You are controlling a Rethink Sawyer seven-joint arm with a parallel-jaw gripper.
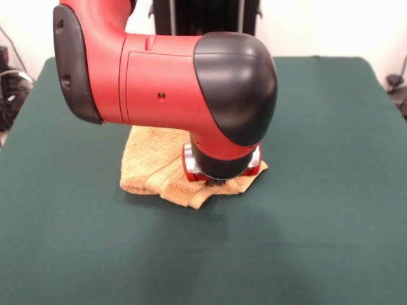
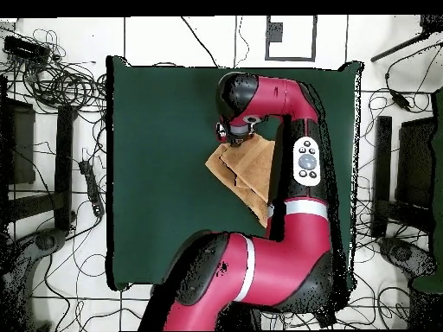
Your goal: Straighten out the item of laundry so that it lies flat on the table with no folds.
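While the red and black arm reaches low over the dark green cloth-covered table, its gripper presses onto the folded orange-tan terry towel mid-table; finger state hidden, cannot tell

arm blocks towel from above; bare table all round.

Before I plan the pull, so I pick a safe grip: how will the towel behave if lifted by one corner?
The towel will probably drape limply: it already lies in soft layered folds. Its looped pile likely grips the table cloth, so dragging may bunch it. It looks light and unbreakable.
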